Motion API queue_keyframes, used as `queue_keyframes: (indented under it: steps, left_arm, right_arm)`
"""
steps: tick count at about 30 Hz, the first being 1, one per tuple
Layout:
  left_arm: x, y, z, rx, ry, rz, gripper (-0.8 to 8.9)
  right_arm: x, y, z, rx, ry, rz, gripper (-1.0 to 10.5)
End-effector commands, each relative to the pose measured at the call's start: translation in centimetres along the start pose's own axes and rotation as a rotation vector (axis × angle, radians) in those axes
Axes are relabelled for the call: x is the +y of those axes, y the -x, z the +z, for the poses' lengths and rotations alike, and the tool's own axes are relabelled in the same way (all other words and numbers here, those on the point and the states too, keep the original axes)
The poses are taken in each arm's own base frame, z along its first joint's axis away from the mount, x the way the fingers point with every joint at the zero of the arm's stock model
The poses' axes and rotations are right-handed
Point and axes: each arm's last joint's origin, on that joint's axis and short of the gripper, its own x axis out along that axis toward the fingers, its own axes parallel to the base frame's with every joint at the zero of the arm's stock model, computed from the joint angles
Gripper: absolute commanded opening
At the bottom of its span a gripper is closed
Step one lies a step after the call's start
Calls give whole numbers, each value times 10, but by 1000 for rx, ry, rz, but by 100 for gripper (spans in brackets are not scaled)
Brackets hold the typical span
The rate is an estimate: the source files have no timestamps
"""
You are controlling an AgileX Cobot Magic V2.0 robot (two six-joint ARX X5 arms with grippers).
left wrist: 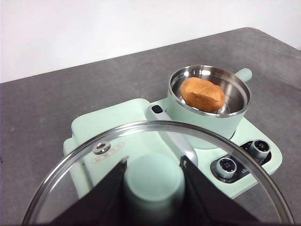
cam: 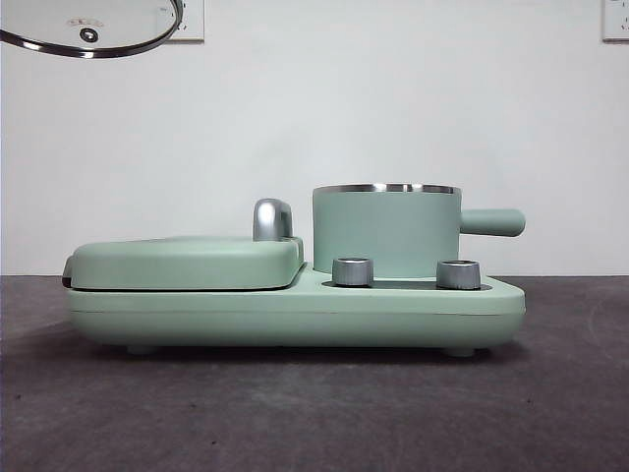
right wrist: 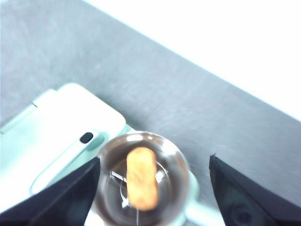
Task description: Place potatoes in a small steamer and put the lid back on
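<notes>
The orange-brown potato [left wrist: 202,93] lies inside the mint-green small steamer [cam: 386,231], which stands open on the right of the appliance base; from above the potato [right wrist: 141,177] shows in the steel bowl. My left gripper [left wrist: 154,176] is shut on the green knob of the clear glass lid [left wrist: 155,165] and holds it in the air, up and to the left of the steamer; the lid [cam: 90,28] shows at the top left of the front view. My right gripper [right wrist: 154,188] hangs open high above the steamer [right wrist: 141,179], holding nothing.
The flat mint-green grill plate [cam: 187,262] with its chrome handle [cam: 272,219] lies shut on the left of the base. Two steel dials [cam: 353,271] sit at the base's front, below the steamer. The steamer's side handle [cam: 493,221] sticks out to the right.
</notes>
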Motion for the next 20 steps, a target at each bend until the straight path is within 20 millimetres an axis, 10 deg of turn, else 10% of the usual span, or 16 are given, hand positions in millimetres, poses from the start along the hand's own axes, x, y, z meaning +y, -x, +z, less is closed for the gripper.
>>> queue_keyframes:
  steps: [1,8,20]
  left_arm:
    - [-1,3,8,-55,-19,-3,14]
    - [-1,2,8,-53,-19,-7,14]
    - [-4,-1,10,-65,-27,-56,14]
  right_arm:
    - [4,40,1,-30,7,-16,357]
    - [19,127,-31,-100,12,-134,356]
    - [42,142,-147,-90,-41,-134,355]
